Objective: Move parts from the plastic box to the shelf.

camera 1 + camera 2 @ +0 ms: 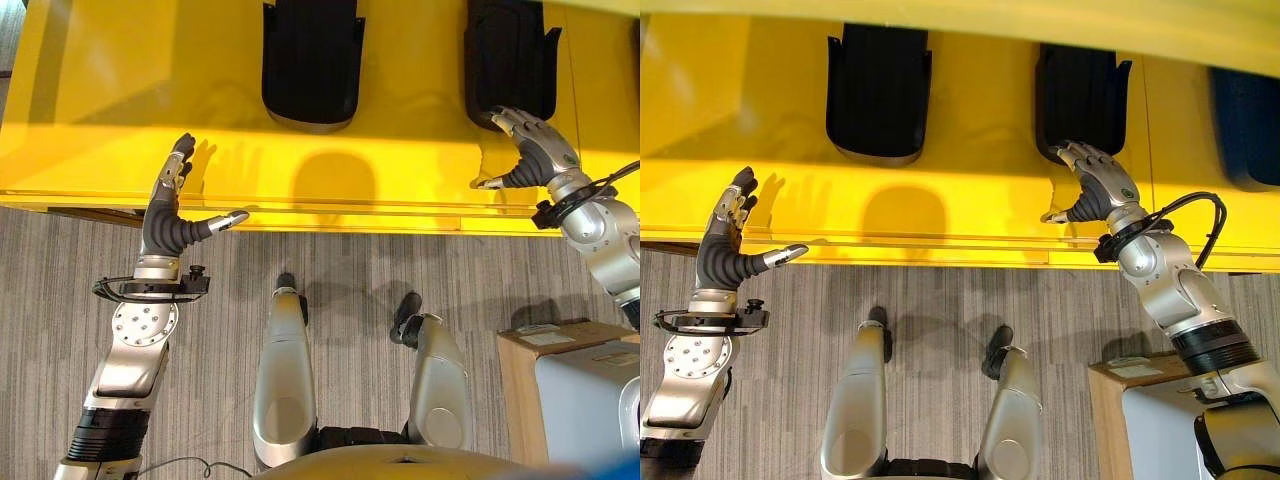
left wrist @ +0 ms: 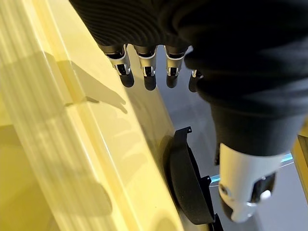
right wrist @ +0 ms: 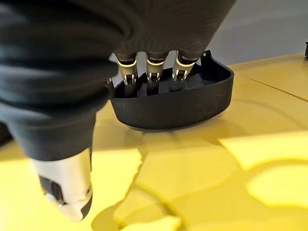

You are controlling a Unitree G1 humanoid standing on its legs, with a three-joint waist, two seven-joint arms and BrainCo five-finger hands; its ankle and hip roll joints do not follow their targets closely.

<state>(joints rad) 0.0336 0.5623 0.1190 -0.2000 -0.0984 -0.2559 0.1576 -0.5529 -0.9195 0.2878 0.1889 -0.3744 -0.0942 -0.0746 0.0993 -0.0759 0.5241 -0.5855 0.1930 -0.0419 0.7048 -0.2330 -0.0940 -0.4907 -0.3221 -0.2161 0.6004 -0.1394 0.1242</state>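
Cardboard box (image 1: 540, 352) near right. Your left hand (image 1: 170, 205) open, empty; right hand (image 1: 1092, 185) fingertips inside right black plastic tray-shaped part (image 3: 178, 103) on yellow shelf (image 1: 120, 110), grip unclear, likely seating it.

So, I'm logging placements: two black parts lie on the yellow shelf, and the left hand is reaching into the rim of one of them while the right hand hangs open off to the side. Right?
Not quite: the hands are swapped. The right hand has its fingers over the rim of a black part, as the right wrist view shows close up. The left hand hangs open at the yellow shelf edge, touching nothing. The other black part lies between them.
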